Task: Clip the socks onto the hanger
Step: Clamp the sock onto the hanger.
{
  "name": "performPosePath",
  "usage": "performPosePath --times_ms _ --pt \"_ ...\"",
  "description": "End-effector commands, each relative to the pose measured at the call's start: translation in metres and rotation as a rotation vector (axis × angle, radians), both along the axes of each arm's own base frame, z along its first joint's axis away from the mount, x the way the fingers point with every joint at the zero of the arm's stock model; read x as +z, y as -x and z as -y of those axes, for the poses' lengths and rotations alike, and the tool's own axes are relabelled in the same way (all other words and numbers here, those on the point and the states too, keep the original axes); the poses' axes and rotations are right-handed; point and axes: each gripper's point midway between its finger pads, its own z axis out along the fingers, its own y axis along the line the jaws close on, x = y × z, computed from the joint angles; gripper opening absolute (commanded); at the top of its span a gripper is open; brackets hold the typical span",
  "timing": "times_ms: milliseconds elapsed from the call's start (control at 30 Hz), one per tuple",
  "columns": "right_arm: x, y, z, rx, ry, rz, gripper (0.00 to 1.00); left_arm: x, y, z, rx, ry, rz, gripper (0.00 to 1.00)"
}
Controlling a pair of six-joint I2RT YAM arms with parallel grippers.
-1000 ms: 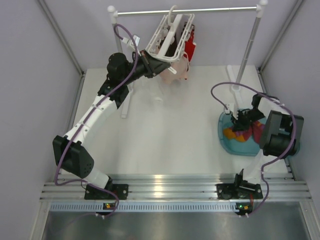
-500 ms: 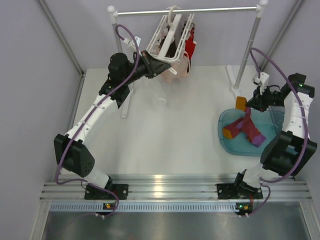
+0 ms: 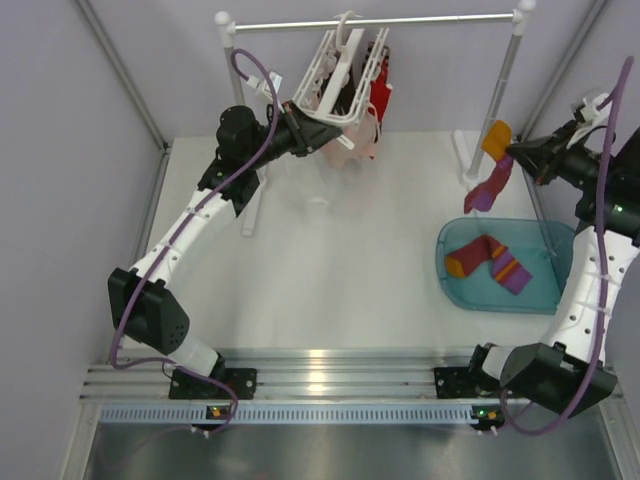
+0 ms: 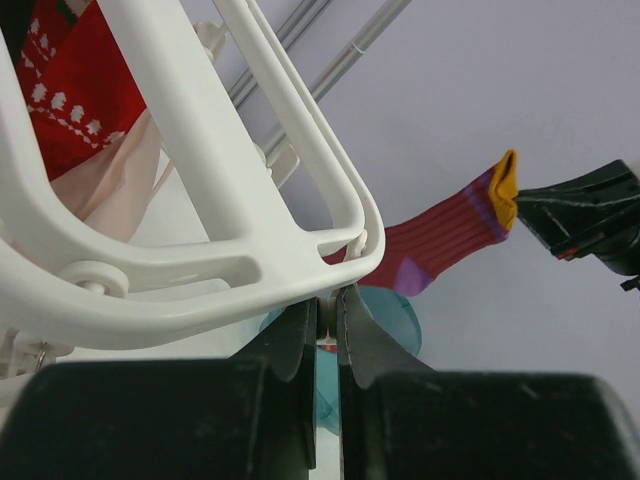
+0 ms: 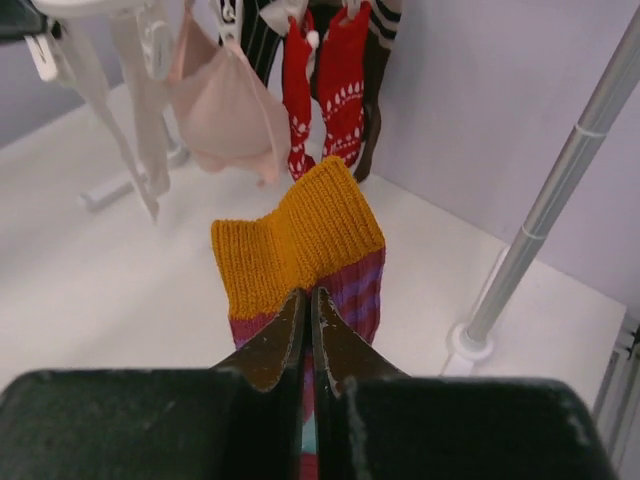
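We've got a two-handed setup here, and it makes sense: the left gripper point(image 3: 306, 129) has its jaws pressed together on the lower rim of the hanger point(image 3: 341, 72), and the wrist view shows them pinching the white frame right at its corner. We read that as a steadying hold, so the rack hanging from the silver rail point(image 3: 370, 20) doesn't swing when a clip gets worked. Over on the other side, the right gripper point(image 3: 517, 151) has its jaws clamped on the orange cuff of a magenta sock point(image 3: 486, 183), which dangles limp in the air above the surface point(image 3: 340, 270), near the far edge of the teal basin point(image 3: 446, 272). Gripping it by the cuff leaves that top edge standing proud of the fingertips, just the part a clip would bite on. A second striped sock point(image 3: 495, 262) lies waiting in the basin, and red socks point(image 3: 380, 96) plus a pale pink bra point(image 5: 226, 110) already hang from the frame. Now the poses: the left arm runs from its base out to an elbow at the left, then stretches long and diagonal up to the hanger, wrist held about level beside it. The right arm stands tall along the right edge, its wrist turned to point leftward at the hanger, well apart from it, so we'd say a carry across comes next.
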Motion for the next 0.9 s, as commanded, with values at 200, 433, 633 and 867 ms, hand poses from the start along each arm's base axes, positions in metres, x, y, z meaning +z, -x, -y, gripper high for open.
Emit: performPosePath --times_ms 200,433,633,867 --pt "0.088 -0.022 -0.077 0.149 -0.207 0.151 0.00 0.028 -0.002 -0.006 0.016 0.050 0.086 0.00" --pt "0.040 -0.035 -0.138 0.246 -0.264 0.119 0.00 0.033 -0.003 -0.007 0.010 0.089 0.079 0.00" --pt "0.006 -0.036 -0.182 0.296 -0.256 0.097 0.00 0.035 -0.002 -0.007 -0.003 0.116 0.068 0.00" --pt "-0.006 -0.036 -0.211 0.345 -0.256 0.082 0.00 0.029 -0.006 -0.005 0.000 0.111 0.051 0.00"
